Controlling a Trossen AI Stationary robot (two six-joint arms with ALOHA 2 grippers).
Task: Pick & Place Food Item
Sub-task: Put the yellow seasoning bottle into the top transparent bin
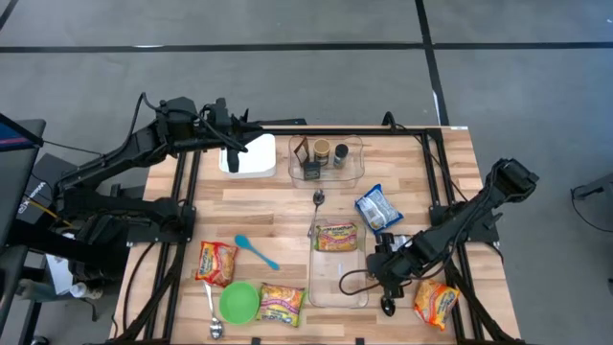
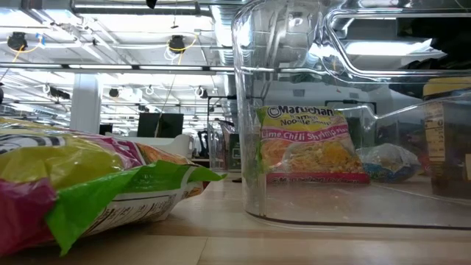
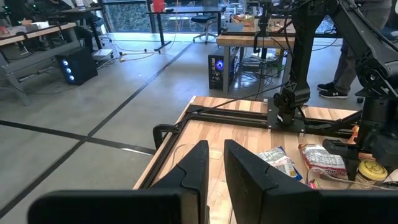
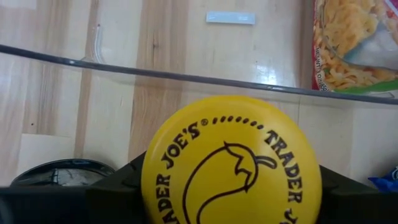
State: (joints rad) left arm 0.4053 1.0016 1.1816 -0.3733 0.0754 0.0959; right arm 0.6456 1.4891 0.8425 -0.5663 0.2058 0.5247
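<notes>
Yellow-lidded jar (image 4: 231, 165) fills the right wrist view. It's a rigid container w/ a smooth round plastic lid, so it prob. won't give under the squeeze, but the lid edge looks slick and could slide or twist if pinched off-centre. Weight depends on contents, which aren't visible; judged moderate. If the body is glass (can't tell) it needs a soft set-down. Best hold is across the lid's widest part, or just under its rim, w/ the pads opposite each other.

Looks: bright yellow top, black "Trader Joe's" lettering curved round a black chili-pepper drawing. The body shows below the lid, through the clear bin.

Right gripper (image 1: 385, 273) has its dark fingers (image 4: 115, 186) on both sides of the lid, closed against it w/ no gap showing. It reads as gripping the jar. The jar stands on the table.

Position: at the front-right of the table, at the right wall of the long clear bin (image 1: 311, 287). The bin's rim runs just beyond the lid in the wrist view. A ramen packet (image 1: 336, 237) lies inside the bin, farther back. An orange packet (image 1: 436, 302) lies just beside the gripper toward the table's front-right corner, and a blue packet (image 1: 378, 209) sits behind.

Left gripper (image 3: 216, 165) waits at the back-left near a white box (image 1: 247, 158), fingers nearly together w/ only a slit between, nothing held.
</notes>
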